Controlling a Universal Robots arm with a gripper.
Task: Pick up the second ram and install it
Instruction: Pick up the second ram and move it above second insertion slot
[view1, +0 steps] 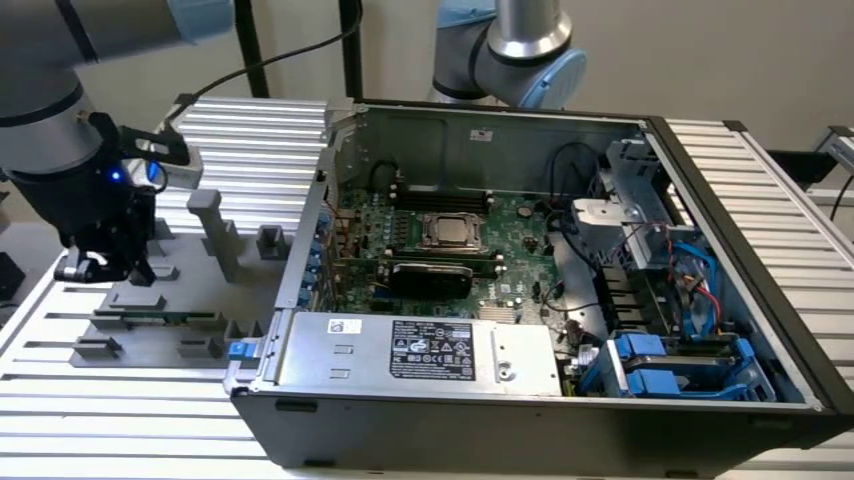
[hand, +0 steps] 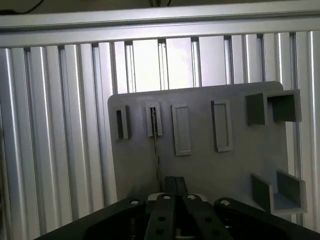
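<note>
The second ram (hand: 156, 145) shows edge-on in the wrist view as a thin dark strip standing in a slot of the grey fixture plate (hand: 200, 165). In the exterior view the ram (view1: 154, 318) is a slim green stick lying along the fixture (view1: 174, 300) on the exterior view's left. My gripper (view1: 100, 268) hangs just above the fixture's far-left end, a little behind the ram. Its black fingers (hand: 170, 192) are pressed together with nothing between them, and the gripper (hand: 175, 186) sits just beside the ram's near end.
An open computer case (view1: 747, 300) fills the exterior view's right, holding the green motherboard (view1: 441, 235) with its CPU socket, a silver power supply (view1: 414, 350) and blue drive bays (view1: 667, 365). Grey posts (view1: 214, 235) rise from the fixture. A second arm's base (view1: 514, 50) stands behind the case.
</note>
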